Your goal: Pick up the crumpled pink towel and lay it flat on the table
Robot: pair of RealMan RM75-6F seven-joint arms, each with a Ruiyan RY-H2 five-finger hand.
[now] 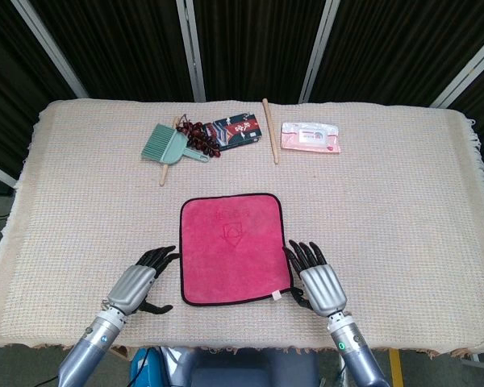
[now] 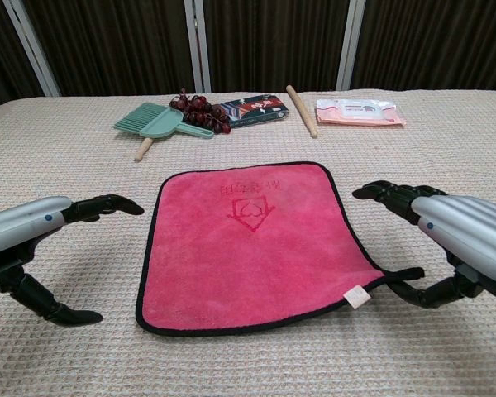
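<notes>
The pink towel (image 1: 230, 248) with its black border lies spread flat on the table's beige cloth (image 1: 403, 210), just in front of me; the chest view shows the towel (image 2: 248, 244) with a white tag at its near right corner. My left hand (image 1: 137, 284) hovers left of the near left corner, fingers apart, holding nothing; in the chest view the left hand (image 2: 33, 240) is clear of the cloth edge. My right hand (image 1: 319, 282) sits at the near right corner with fingers spread. In the chest view the right hand (image 2: 455, 248) has its thumb touching that slightly raised corner.
Along the far side lie a green dustpan and brush (image 1: 171, 145), a bunch of dark red grapes (image 1: 200, 137), a dark printed packet (image 1: 235, 129), a wooden stick (image 1: 269, 129) and a pink packet (image 1: 310, 136).
</notes>
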